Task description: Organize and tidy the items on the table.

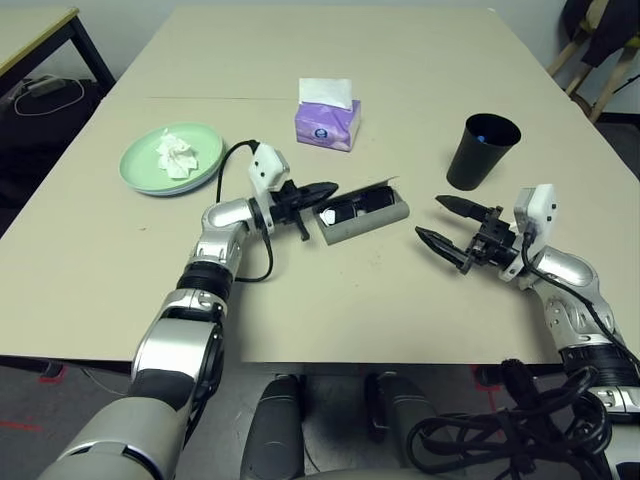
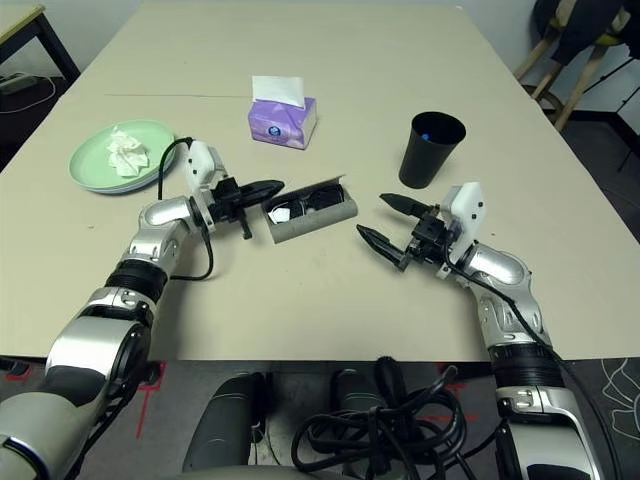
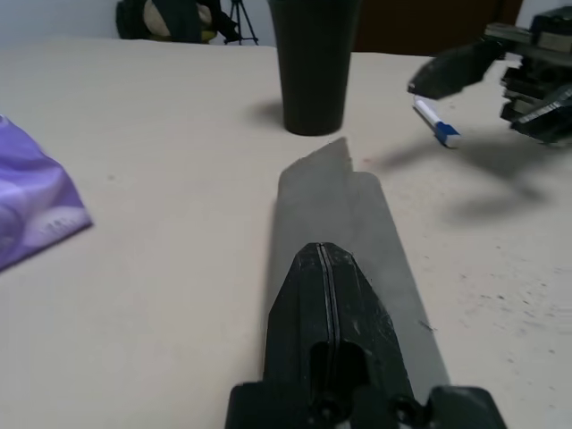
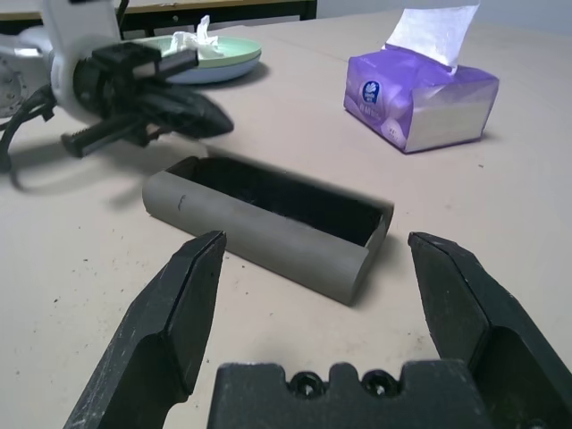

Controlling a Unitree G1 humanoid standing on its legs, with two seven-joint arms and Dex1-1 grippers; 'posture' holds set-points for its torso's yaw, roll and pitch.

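Two plates, seemingly stacked, tissue on top, from right wrist.

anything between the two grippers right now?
Yes: the grey glasses case, lid open with the black sunglasses inside, lies between the left gripper and right gripper, seen in both eye views.

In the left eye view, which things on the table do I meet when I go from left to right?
Pale green round plate holding a crumpled white tissue → shut left claw → open grey glasses case → open right claw → black cup.
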